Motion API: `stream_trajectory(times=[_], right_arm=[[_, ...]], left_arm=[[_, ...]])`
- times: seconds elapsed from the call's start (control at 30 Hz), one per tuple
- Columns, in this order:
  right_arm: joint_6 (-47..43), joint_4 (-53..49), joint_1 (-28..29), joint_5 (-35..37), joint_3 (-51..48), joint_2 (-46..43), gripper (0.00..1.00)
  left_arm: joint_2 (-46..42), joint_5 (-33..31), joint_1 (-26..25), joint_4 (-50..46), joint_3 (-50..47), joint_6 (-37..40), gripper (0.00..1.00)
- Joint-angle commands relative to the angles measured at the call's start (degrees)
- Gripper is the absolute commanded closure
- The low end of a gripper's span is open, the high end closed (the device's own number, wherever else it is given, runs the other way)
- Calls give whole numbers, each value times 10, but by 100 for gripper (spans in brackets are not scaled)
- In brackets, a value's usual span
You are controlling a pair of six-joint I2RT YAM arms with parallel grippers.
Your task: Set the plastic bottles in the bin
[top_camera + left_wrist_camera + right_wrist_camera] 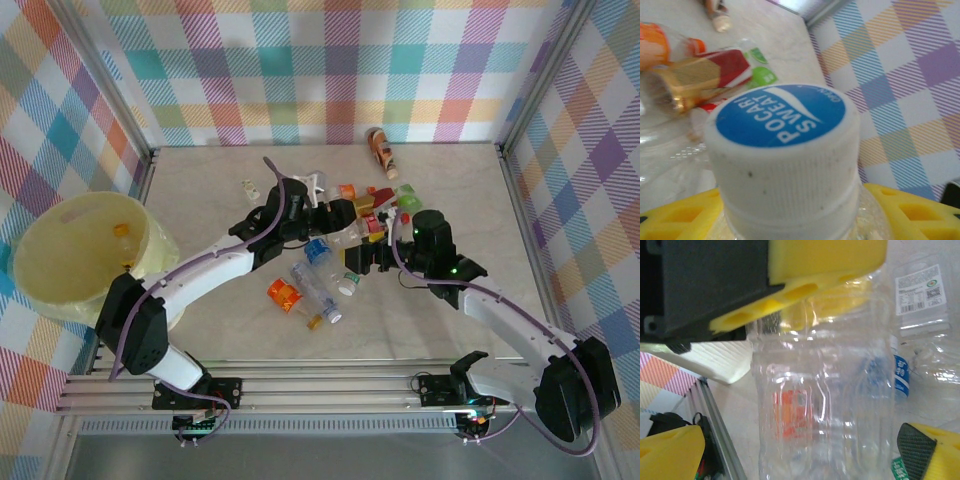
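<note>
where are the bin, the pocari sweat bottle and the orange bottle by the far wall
bin (160,255), top view, right outer wall
pocari sweat bottle (782,117), left wrist view, blue top of its cap
orange bottle (381,150), top view, middle of its body

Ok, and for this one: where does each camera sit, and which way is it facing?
Top view: above and behind the arms, facing down on the table; both arms show, bin at left.
Left wrist: on the left arm, facing the far right corner; left pincer shut around a white-capped bottle.
Right wrist: on the right arm, facing down; right pincer open around a clear bottle.
Shared: top and left wrist views both catch the orange bottle by the back wall.
</note>
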Motion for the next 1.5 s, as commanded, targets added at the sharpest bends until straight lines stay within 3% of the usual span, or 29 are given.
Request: stream_trajectory(times=[0.0, 0.2, 0.47, 0.8, 0.97, 1.1, 1.17, 1.33, 1.47], right_arm=[[-46, -47, 2, 32, 24, -10, 0], [-39, -44, 2, 155, 8, -19, 0], [-22, -31, 1, 243, -5, -8, 0], [-37, -11, 1, 229, 10, 27, 0], [-44, -8, 1, 213, 15, 43, 0], [-53, -11, 2, 203, 20, 49, 0], [-54, -9, 1, 200, 21, 51, 0], [-51, -8, 2, 184, 30, 59, 0], [-49, -15, 2, 176, 34, 56, 0]], left_arm=[[-33, -80, -5, -59, 18, 26, 49], [-66, -204, -3, -207, 60, 76, 49], [-155, -371, 9, -374, 112, 133, 50], [-273, -673, 16, -572, 210, 164, 51], [-305, -800, 22, -616, 252, 190, 52], [-325, -901, 55, -582, 257, 270, 51], [-334, -887, 104, -546, 247, 315, 50], [-298, -694, 308, -568, 251, 311, 51], [-256, -594, 435, -566, 248, 305, 52]])
